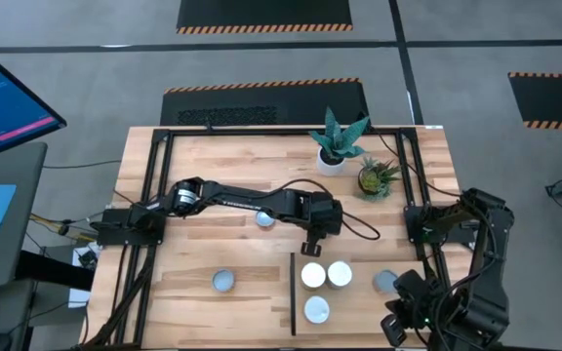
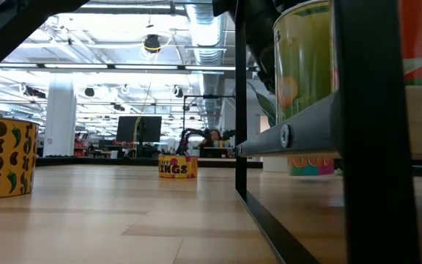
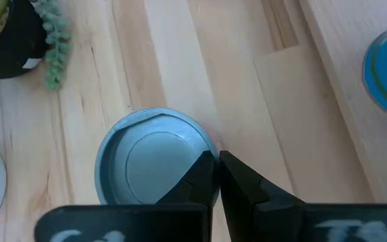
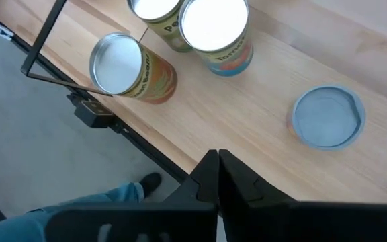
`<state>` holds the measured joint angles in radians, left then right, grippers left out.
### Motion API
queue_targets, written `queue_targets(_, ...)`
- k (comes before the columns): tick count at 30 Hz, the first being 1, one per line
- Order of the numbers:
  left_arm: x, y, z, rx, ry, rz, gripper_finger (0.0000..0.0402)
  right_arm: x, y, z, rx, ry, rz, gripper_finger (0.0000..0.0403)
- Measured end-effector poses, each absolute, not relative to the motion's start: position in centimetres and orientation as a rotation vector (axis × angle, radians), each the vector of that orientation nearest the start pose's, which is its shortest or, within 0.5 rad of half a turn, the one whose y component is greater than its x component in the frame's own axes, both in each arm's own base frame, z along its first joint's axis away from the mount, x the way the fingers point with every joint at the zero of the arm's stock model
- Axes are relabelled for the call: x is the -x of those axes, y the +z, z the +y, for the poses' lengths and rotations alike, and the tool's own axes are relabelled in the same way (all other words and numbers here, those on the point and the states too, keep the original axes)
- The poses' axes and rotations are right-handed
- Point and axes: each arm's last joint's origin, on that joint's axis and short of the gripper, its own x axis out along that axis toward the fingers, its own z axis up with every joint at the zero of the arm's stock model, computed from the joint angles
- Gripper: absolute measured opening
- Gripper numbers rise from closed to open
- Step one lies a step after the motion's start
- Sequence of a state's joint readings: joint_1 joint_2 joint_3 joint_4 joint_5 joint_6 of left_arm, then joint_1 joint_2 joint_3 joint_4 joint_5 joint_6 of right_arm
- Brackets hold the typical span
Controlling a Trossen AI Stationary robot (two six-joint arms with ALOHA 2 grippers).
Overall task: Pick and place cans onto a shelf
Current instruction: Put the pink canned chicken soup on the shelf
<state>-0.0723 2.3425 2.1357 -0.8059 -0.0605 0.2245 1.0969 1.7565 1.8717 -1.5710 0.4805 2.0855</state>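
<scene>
Dark and fully extended, the left arm (image 1: 242, 202) lies low across the planked tabletop (image 1: 213, 161), reaching from its base at the left edge toward the middle. Left gripper (image 1: 312, 249): pointing at the near side of the table, just above the shelf (image 1: 359, 292); in the left wrist view its fingers (image 3: 240, 181) are pressed together, holding nothing, with a blue-topped can (image 3: 152, 158) directly beyond their tips. Right arm (image 1: 476, 253): folded at the right near corner. Right gripper (image 4: 218, 168): its fingers meet tip to tip, empty, hanging over the shelf's near edge.

Shelf: a smooth light-wood panel on the right near part of the table, bounded on its left by a black strip (image 1: 292, 292). Three white-topped cans (image 1: 325, 283) stand on it, two touching side by side and one (image 1: 317, 310) nearer the front. A blue-topped can (image 1: 385, 282) sits apart to their right, also on the panel.

On the bare tabletop: one can (image 1: 223, 282) left of the strip, another (image 1: 264, 218) partly hidden beside the left forearm. Two potted plants (image 1: 344, 146) stand at the far right. In the right wrist view, a person's trouser leg and shoe (image 4: 113, 195) show on the floor beyond the table edge.
</scene>
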Motion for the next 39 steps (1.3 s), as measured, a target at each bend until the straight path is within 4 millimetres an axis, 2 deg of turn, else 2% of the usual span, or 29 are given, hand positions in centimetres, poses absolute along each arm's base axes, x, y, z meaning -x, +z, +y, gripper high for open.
queue_targets(12, -50.7, 22.2, -3.2, -0.271, -0.116, 1.002, 0.0091, -15.6, 35.8, 27.5, -0.819, -0.632, 0.941, 0.0029)
queue_targets(14, -50.7, 23.4, -3.2, -0.272, -0.114, 0.997, 0.0098, -15.6, 35.8, 27.5, -0.815, -0.63, 0.944, 0.0026)
queue_targets(19, -50.0, 28.3, -3.0, -0.343, -0.065, 0.955, 0.0107, -16.1, 35.8, 27.2, -0.759, -0.606, 0.956, 0.0021)
queue_targets(23, -47.0, 31.4, -2.0, -0.388, -0.012, 0.989, 0.0107, -17.3, 35.8, 26.5, -0.675, -0.585, 0.953, 0.0023)
queue_targets(26, -44.5, 33.2, -0.9, -0.292, 0.043, 1.087, 0.0107, -18.9, 35.9, 25.3, -0.588, -0.58, 0.91, 0.0024)
queue_targets(29, -42.6, 33.5, -0.2, -0.205, 0.089, 1.215, 0.0107, -21.0, 36.0, 23.7, -0.458, -0.582, 0.864, 0.0022)
queue_targets(33, -40.0, 34.1, -0.3, -0.14, 0.161, 1.392, 0.0107, -24.0, 36.1, 20.6, -0.299, -0.612, 0.869, 0.0018)
queue_targets(35, -39.8, 33.8, -0.6, -0.12, 0.198, 1.379, 0.0107, -25.3, 36.1, 18.9, -0.234, -0.626, 0.898, 0.0018)
queue_targets(39, -37.9, 34.1, -1.4, -0.13, 0.231, 1.399, 0.0107, -27.2, 36.1, 16.0, -0.158, -0.64, 0.967, 0.0025)
